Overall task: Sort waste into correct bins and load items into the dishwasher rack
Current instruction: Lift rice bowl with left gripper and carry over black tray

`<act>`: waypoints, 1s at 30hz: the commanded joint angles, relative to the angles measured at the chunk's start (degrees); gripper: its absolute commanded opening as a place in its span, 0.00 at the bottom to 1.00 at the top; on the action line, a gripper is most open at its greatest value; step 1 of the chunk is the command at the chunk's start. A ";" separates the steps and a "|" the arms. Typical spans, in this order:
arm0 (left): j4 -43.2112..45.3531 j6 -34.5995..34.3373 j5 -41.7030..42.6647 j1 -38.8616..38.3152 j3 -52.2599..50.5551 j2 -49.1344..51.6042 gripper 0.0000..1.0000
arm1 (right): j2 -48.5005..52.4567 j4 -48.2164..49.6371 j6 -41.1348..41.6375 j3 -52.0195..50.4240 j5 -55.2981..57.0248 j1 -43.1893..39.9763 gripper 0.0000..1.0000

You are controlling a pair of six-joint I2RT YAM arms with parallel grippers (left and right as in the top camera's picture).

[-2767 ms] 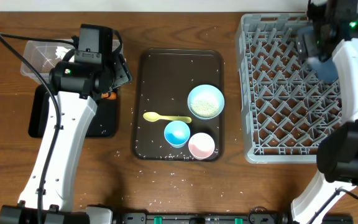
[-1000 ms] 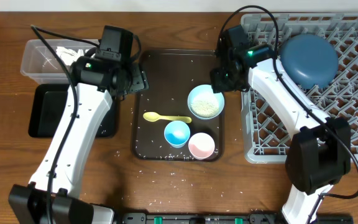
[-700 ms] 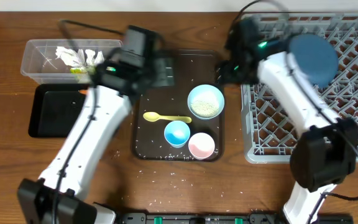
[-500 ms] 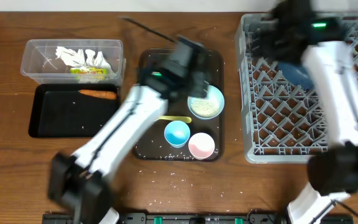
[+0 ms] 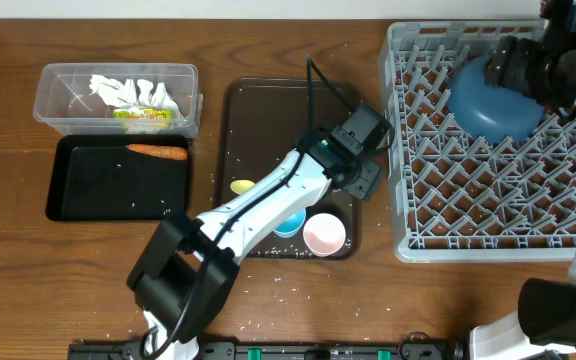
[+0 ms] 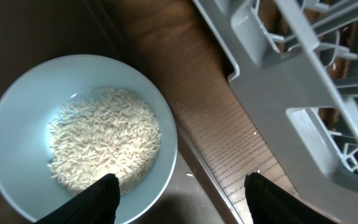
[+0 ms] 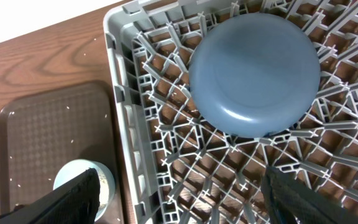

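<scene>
The light-blue bowl (image 6: 17,124) holds rice grains (image 6: 104,137) and stands on the brown serving tray; my left arm hides it in the overhead view. My left gripper (image 6: 182,199) (image 5: 363,172) is open, one finger over the bowl's rim, the other over the table beside the dishwasher rack (image 5: 478,230). The dark-blue bowl (image 5: 493,100) (image 7: 253,74) lies upside down in the rack. My right gripper (image 7: 179,199) (image 5: 528,62) is open and empty above the rack. The yellow spoon (image 5: 240,187), blue cup (image 5: 286,220) and pink cup (image 5: 324,234) are on the brown tray.
The clear tub (image 5: 58,80) at the back left holds crumpled tissue (image 5: 118,90) and the yellow-green wrapper (image 5: 143,115). The black tray (image 5: 108,190) in front of it holds the orange stick (image 5: 158,152). Rice grains are scattered on the brown serving tray (image 5: 258,120) and the table.
My left arm has swung from the bins across the brown tray to the light-blue bowl. My right arm has gone back from the tray to above the rack, where the dark-blue bowl lies.
</scene>
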 commanded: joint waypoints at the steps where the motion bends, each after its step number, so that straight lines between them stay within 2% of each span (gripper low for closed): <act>1: 0.07 2.12 -0.76 -0.68 -0.02 3.43 0.67 | 0.20 -0.15 -1.09 0.13 -0.37 -0.28 0.82; 6: 0.02 2.29 -5.05 -0.70 -0.02 5.46 0.63 | 0.20 -0.17 -1.53 0.13 -0.37 -0.26 0.80; 11: 0.22 3.43 -5.25 -0.70 -0.02 6.91 0.61 | 0.20 -0.07 -1.53 0.13 -0.15 -0.28 0.79; 17: 1.03 4.02 -5.27 -0.74 -0.02 9.57 0.52 | 0.20 -0.07 -1.53 0.13 0.20 -0.28 0.78; 24: 2.38 3.98 -7.87 -0.76 -0.02 9.88 0.32 | 0.20 -0.07 -1.53 0.13 0.70 -0.28 0.78; 30: 3.10 3.96 -7.89 -0.68 0.68 9.84 0.22 | 0.20 -0.15 -1.53 0.13 1.11 -0.28 0.78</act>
